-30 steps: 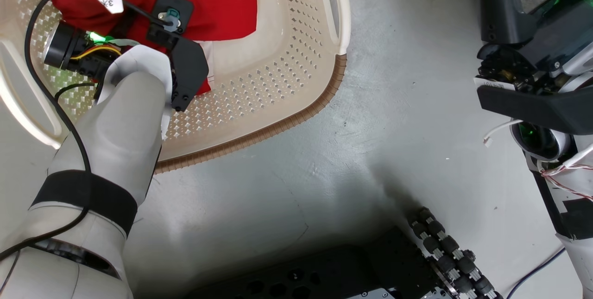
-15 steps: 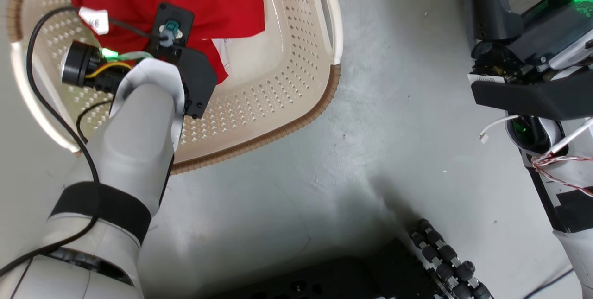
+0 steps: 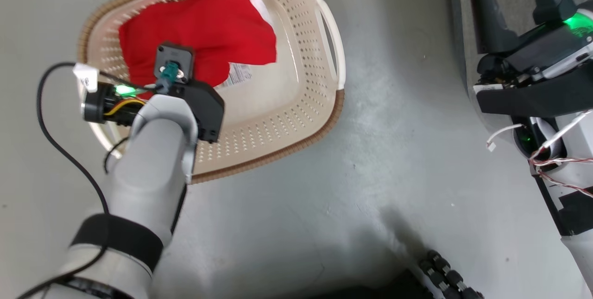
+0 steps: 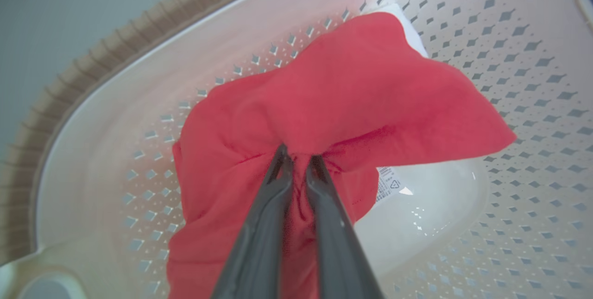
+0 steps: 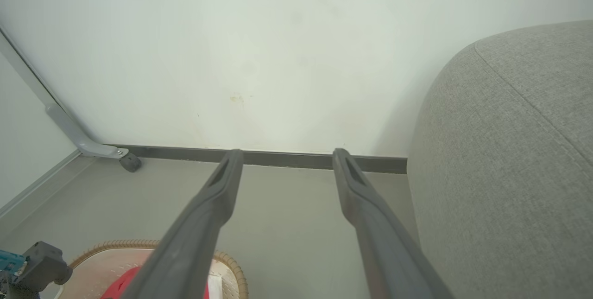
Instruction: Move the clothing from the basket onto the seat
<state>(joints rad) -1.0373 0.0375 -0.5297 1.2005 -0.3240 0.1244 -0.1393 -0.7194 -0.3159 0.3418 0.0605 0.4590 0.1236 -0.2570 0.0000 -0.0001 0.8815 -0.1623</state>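
The red clothing (image 4: pixel 352 95) lies bunched in the cream perforated basket (image 4: pixel 509 225). My left gripper (image 4: pixel 297 157) is shut on a gathered fold near its middle, with cloth pinched between the two dark fingers. In the head view the clothing (image 3: pixel 204 30) fills the far left of the basket (image 3: pixel 296 118), and my left wrist hangs over it, hiding the fingers. My right gripper (image 5: pixel 287 154) is open with nothing in it, held above the floor beside the light-grey seat (image 5: pixel 509 174). The basket's brown rim (image 5: pixel 231 269) shows at that view's upper left.
A label sticker (image 4: pixel 388 183) shows on the basket's bare floor. Grey floor surrounds the basket. A white wall with a dark baseboard stands behind, and a metal leg with a caster (image 5: pixel 129 162) is at its foot. My base's roller wheel (image 3: pixel 444 276) sits at the bottom.
The head camera has pulled back, so the whole basket is now in view. The clothing has drawn together under my left wrist, baring more basket floor and the sticker. The right gripper stays open.
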